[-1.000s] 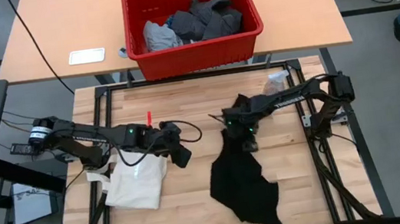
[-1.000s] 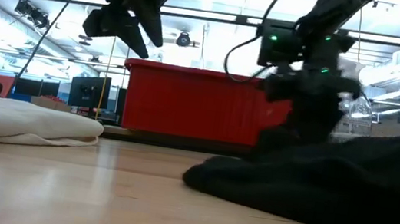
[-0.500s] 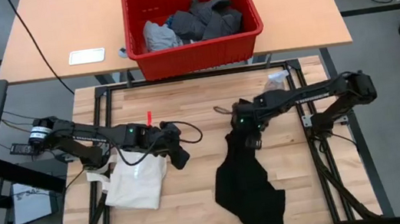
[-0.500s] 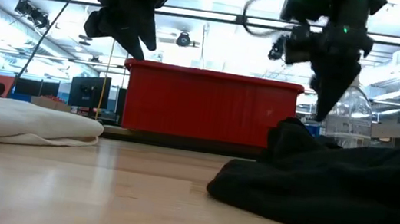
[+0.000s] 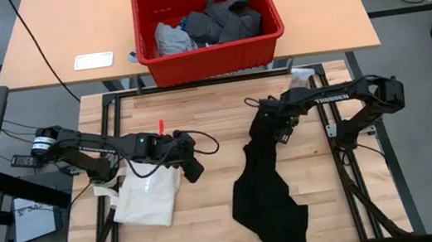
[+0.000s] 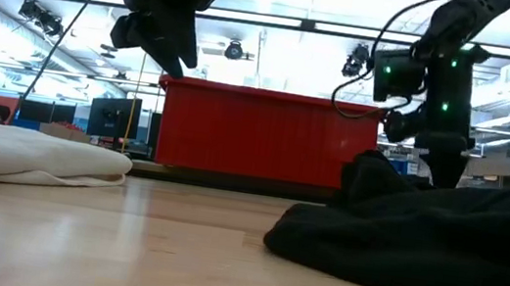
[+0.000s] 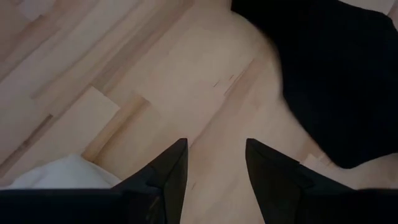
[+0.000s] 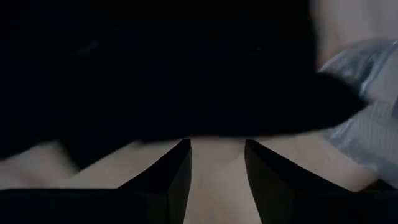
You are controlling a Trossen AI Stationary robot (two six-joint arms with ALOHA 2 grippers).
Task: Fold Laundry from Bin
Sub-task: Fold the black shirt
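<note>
— Looking down at the bench (image 5: 198,115), where does the laundry lie?

— Part sits in the red bin (image 5: 207,23) on the far table: grey tops (image 5: 223,18) and a light grey piece (image 5: 172,37). A black shirt (image 5: 269,193) is spread on the bench, running from the right claw toward the near edge.

— And the right claw (image 5: 276,123)?

— It hangs above the shirt's far end. From its wrist, its two fingers (image 8: 174,171) stand parted with bare wood in the gap and nothing between them, the black cloth just ahead.

— The left one?

— The left claw (image 5: 191,164) hovers above the bench beside a folded cream cloth (image 5: 149,198). Its fingers (image 7: 169,168) are also parted and empty, with wood below and the shirt's edge farther off.

— Anything else?

— A small white card (image 5: 93,61) lies on the far table, left of the bin.
</note>
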